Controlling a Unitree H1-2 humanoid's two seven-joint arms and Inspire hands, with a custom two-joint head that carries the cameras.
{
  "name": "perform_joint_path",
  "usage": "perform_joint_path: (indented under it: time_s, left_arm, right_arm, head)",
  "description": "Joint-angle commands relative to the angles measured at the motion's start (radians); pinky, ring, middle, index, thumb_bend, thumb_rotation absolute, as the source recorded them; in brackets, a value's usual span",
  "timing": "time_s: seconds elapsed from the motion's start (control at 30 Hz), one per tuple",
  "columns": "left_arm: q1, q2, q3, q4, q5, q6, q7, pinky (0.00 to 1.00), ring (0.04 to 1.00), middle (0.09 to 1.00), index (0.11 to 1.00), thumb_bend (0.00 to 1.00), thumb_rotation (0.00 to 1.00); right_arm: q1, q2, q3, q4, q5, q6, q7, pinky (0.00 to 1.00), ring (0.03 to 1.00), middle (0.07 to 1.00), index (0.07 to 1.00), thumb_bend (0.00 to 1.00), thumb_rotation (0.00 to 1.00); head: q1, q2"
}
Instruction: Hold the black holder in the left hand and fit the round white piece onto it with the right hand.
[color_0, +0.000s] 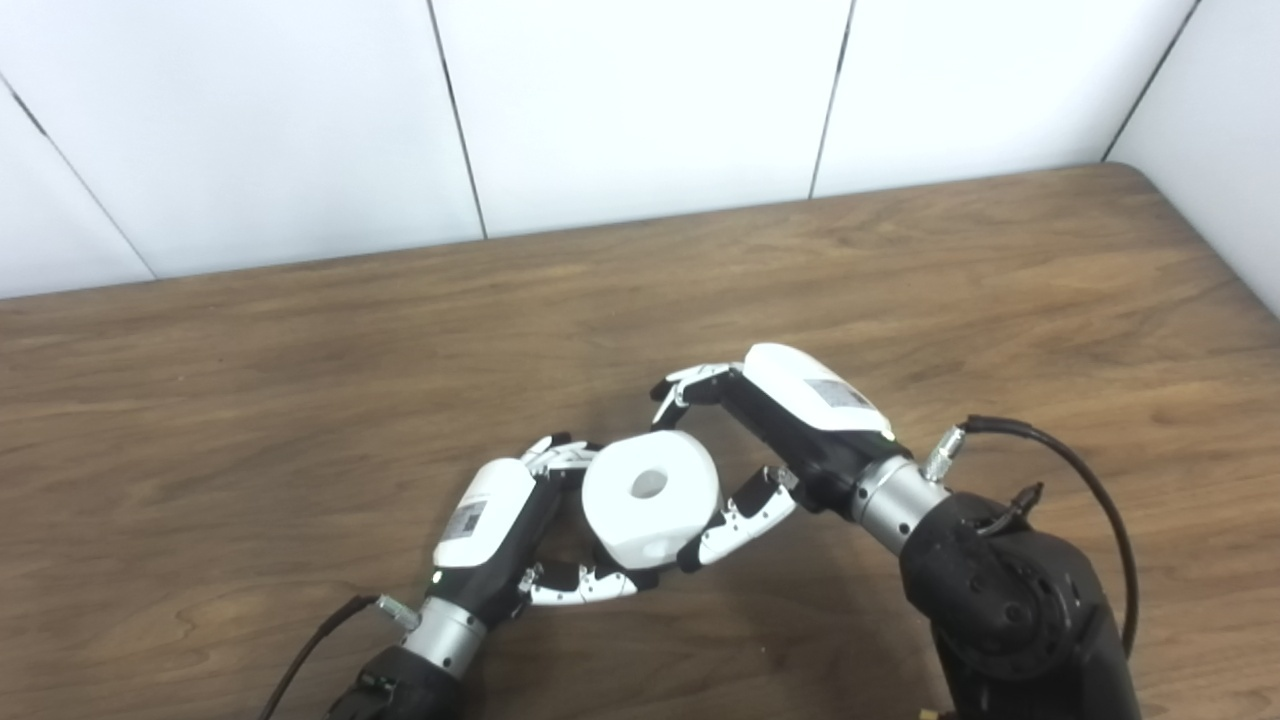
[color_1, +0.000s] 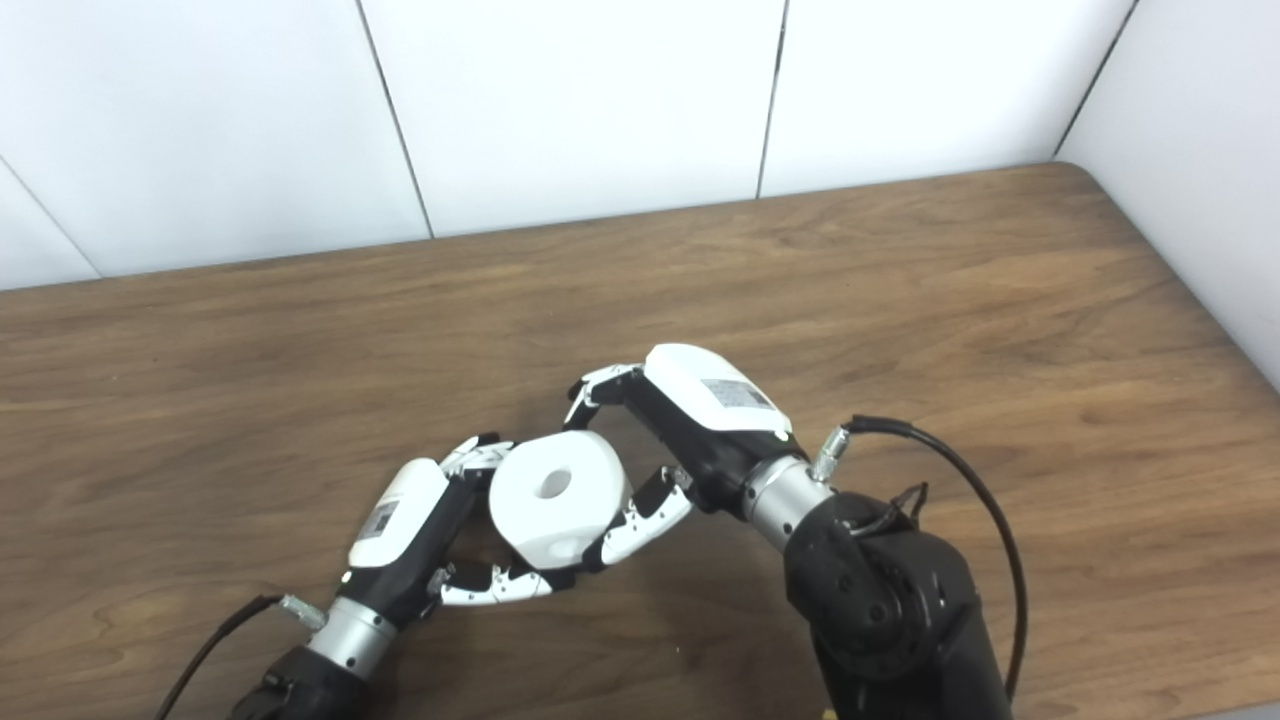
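Observation:
The round white piece (color_0: 650, 495), a thick ring with a centre hole, is held just above the table between both hands. My right hand (color_0: 790, 420) comes in from the right and is partly closed around it, with the thumb on its lower right side and the fingers out beyond its top edge. My left hand (color_0: 500, 520) comes in from the lower left, with fingers and thumb curled round the piece's left and lower sides. The black holder is almost wholly hidden behind the white piece. Only a dark sliver of the holder (color_0: 645, 578) shows under it, in the left hand's grip.
The wooden table (color_0: 300, 400) stretches to a white panelled wall (color_0: 640, 100) at the back and a wall on the right. Black cables run from both wrists, one looping beside the right forearm (color_0: 1090, 480).

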Motion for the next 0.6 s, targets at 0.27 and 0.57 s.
perform_joint_path:
  time_s: [0.27, 0.57]
  left_arm:
    - [-0.006, 0.002, -0.007, -0.012, 0.003, 0.013, -0.013, 0.93, 0.831, 0.745, 0.486, 0.52, 0.06]
    - [-0.002, 0.002, -0.007, -0.021, 0.008, 0.013, -0.01, 0.93, 0.828, 0.742, 0.486, 0.52, 0.06]
  right_arm:
    - [-0.017, -0.029, -0.015, -0.02, 0.014, -0.024, -0.038, 0.92, 0.874, 0.824, 0.484, 0.52, 0.15]
    - [-0.003, -0.045, -0.024, -0.022, 0.02, -0.021, -0.04, 0.92, 0.873, 0.818, 0.484, 0.52, 0.15]
  head:
    - [-0.004, 0.003]
    - [-0.004, 0.008]
